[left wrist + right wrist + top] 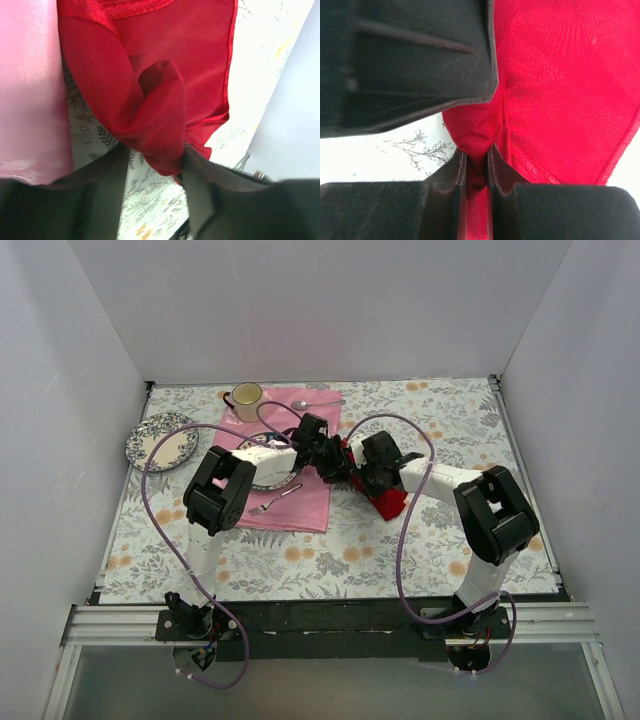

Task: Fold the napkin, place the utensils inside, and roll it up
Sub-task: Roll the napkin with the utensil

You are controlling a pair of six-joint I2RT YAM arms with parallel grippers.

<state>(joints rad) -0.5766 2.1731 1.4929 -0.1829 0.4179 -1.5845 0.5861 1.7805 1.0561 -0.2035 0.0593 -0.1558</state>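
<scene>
The deep red napkin (388, 498) lies bunched on the floral tablecloth just right of the pink cloth. My right gripper (360, 473) is shut on a pinched fold of the napkin (560, 75); the cloth runs down between its closed fingertips (476, 152). My left gripper (328, 460) sits at the napkin's left side with its jaws apart. A loose raised fold of the napkin (160, 105) stands between its fingertips (152, 150) and touches the right finger (200, 175). The spoon with the dark patterned handle is not in view.
The large pink cloth (300, 495) carries a plate (272, 476) under my left arm, a silver fork (275, 501) and a silver spoon (318, 403). A mug (245, 396) and a patterned plate (160, 440) stand at the back left. White walls enclose the table.
</scene>
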